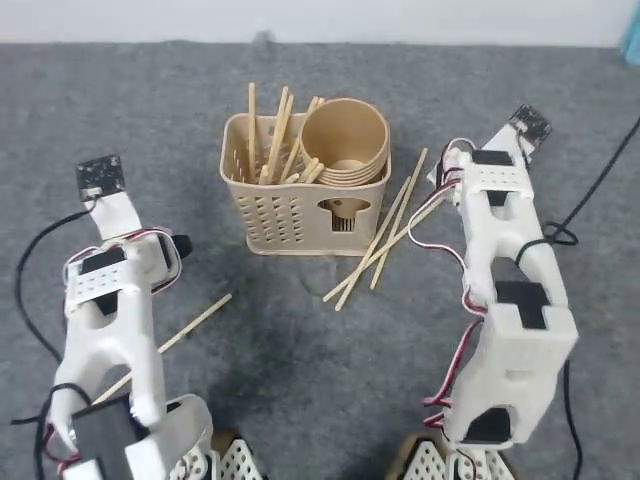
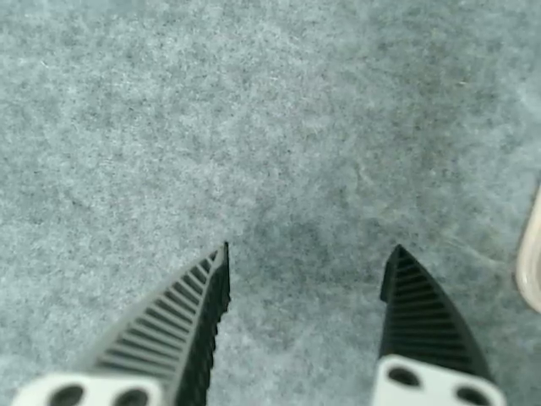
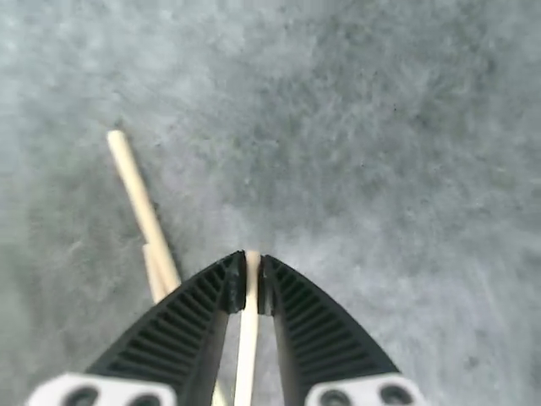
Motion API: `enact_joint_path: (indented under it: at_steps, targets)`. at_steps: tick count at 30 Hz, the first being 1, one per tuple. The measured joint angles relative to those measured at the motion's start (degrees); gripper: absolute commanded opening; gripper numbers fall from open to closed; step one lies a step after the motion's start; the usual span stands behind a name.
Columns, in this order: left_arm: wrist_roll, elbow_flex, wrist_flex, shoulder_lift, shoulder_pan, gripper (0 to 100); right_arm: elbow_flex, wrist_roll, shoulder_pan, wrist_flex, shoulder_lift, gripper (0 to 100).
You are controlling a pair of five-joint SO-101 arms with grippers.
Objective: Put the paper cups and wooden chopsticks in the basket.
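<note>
The beige basket (image 1: 290,215) stands at the middle back of the grey carpet. Nested paper cups (image 1: 345,140) and several wooden chopsticks (image 1: 272,130) stand inside it. Three loose chopsticks (image 1: 385,235) lie fanned out just right of the basket, next to my right arm (image 1: 500,215). My right gripper (image 3: 251,269) is shut on the tip of one chopstick (image 3: 248,338); another chopstick (image 3: 139,203) lies beside it. A single chopstick (image 1: 185,330) lies near my left arm (image 1: 110,300). My left gripper (image 2: 310,254) hangs open over bare carpet, with nothing between its fingers.
The basket's rim (image 2: 531,254) shows at the edge of the left wrist view. Black cables (image 1: 575,215) trail off beside the right arm. Open carpet lies in front of the basket between the two arms.
</note>
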Motion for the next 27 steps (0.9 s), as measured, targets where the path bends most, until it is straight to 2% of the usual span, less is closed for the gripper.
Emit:
enact_joint_path:
  at_steps: [6,12,16,24,27]
  targets:
    - [0.0,0.0,0.0,0.0,0.0,28,0.0,0.2,-0.1,7.0,-7.8,0.7]
    - [0.0,0.0,0.0,0.0,0.0,28,0.0,6.1,-0.2,15.5,-14.5,0.7]
    - [0.0,0.0,0.0,0.0,0.0,28,1.8,10.6,-3.8,20.0,-18.9,0.7]
    - [0.0,0.0,0.0,0.0,0.0,28,15.6,17.7,-10.6,20.8,-30.0,0.7]
    - [0.0,0.0,0.0,0.0,0.0,28,20.2,20.4,-11.2,20.9,-35.9,0.7]
